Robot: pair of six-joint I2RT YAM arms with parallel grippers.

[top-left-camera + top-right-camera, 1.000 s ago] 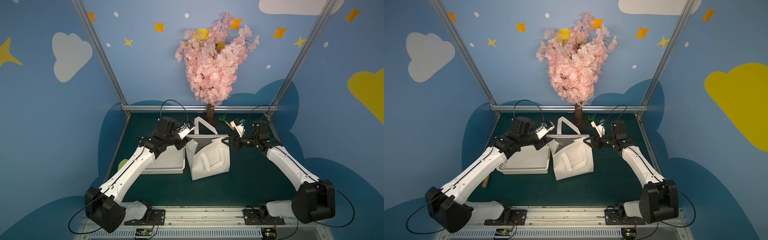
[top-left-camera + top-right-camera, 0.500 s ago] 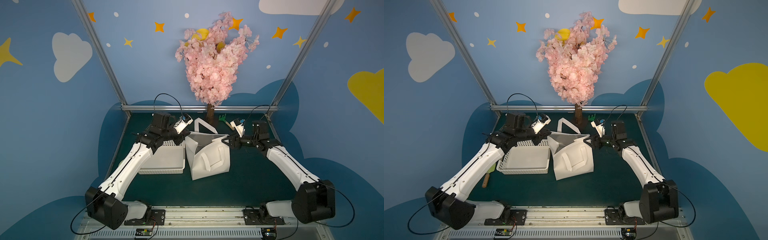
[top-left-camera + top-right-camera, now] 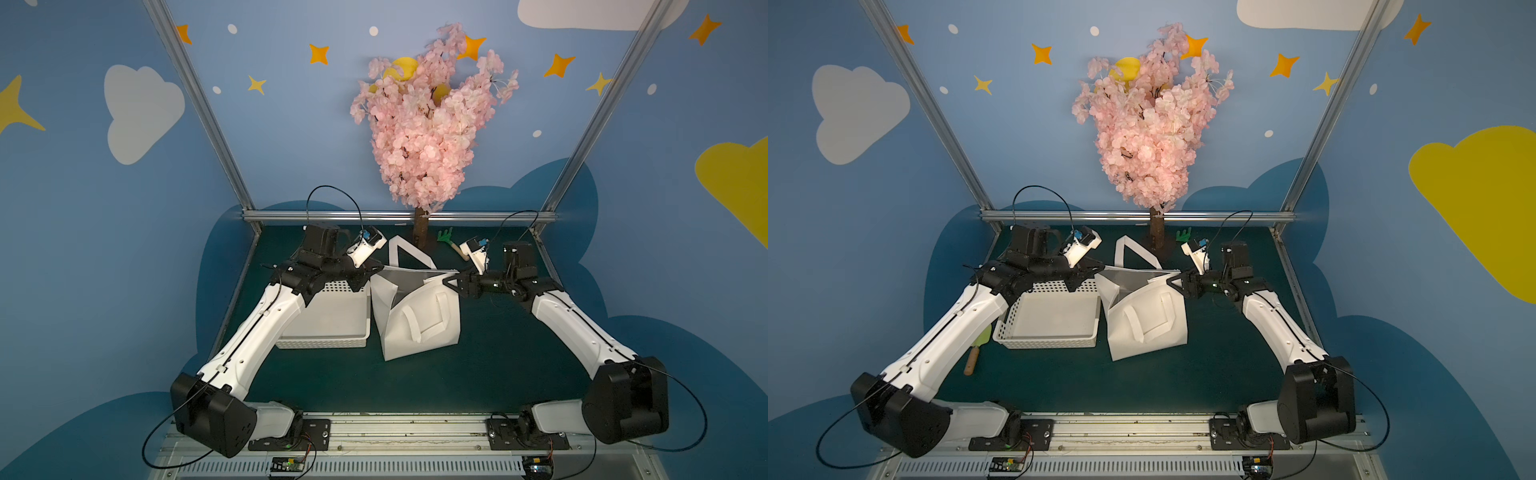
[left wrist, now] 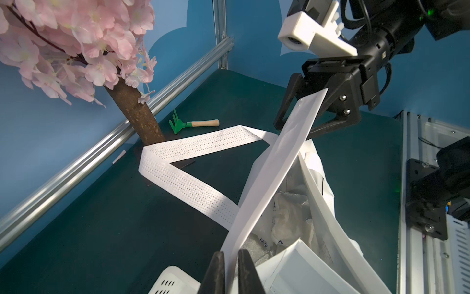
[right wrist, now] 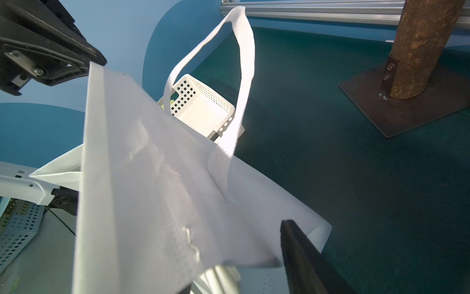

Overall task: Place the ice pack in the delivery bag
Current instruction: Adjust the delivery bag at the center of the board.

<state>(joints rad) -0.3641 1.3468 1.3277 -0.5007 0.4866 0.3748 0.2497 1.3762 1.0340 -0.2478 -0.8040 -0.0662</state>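
The left gripper point(image 4: 231, 255) clamps one rim of the delivery bag point(image 3: 419, 328); the right gripper point(image 4: 295, 129) seems to grip the opposite edge

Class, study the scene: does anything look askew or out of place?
Yes. The delivery bag stands crooked, leaning and twisted beside the white basket, its rim pulled taut between the left gripper and right gripper. One strap handle sprawls towards the tree trunk.
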